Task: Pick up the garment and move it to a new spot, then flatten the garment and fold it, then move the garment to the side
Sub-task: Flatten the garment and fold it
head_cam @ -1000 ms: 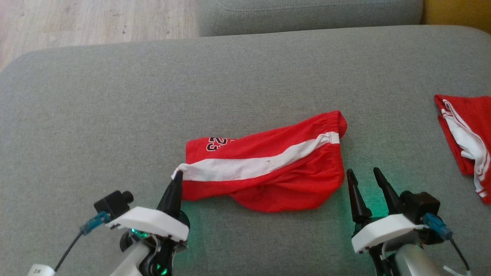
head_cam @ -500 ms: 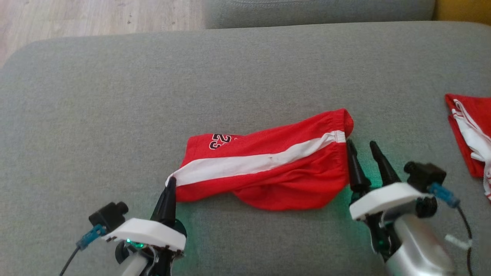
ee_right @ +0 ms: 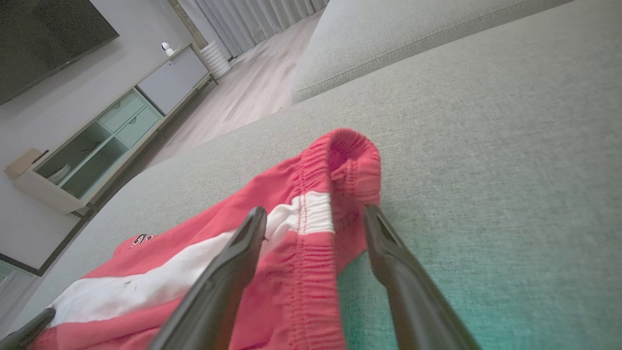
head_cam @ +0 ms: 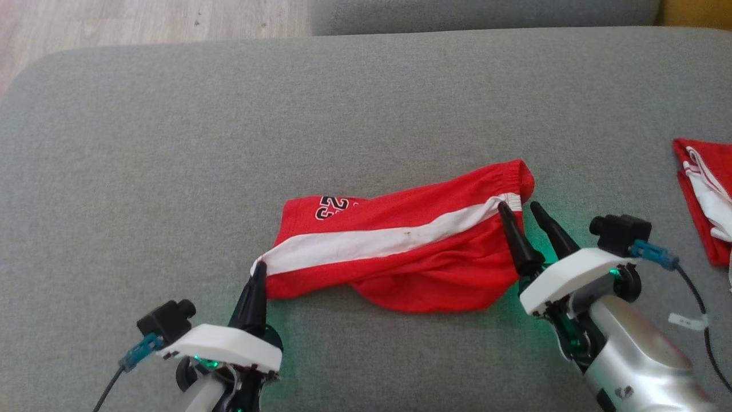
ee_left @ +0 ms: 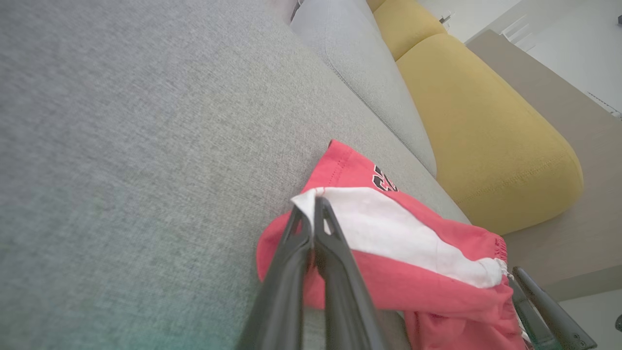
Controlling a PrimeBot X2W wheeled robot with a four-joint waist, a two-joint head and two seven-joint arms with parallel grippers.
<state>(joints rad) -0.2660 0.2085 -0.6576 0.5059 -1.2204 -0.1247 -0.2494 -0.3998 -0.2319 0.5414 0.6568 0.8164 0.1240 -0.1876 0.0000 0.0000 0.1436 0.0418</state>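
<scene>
Grey fabric sofa seat (head_cam: 366,114) is spanning the foreground. Pale wood floor (head_cam: 143,23) is showing beyond its far edge. A mustard-yellow cushion (ee_left: 486,136) is sitting beside the grey backrest (ee_left: 350,58). A low cabinet (ee_right: 112,121) is standing against a white wall (ee_right: 73,92), pleated curtains (ee_right: 262,12) hanging near it.

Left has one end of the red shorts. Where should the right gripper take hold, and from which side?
Take the gathered elastic waistband where the white stripe ends, coming from the robot's right. That end of the red shorts lies bunched and thick, and the open right gripper straddles it, opposite the left gripper's hold.
</scene>
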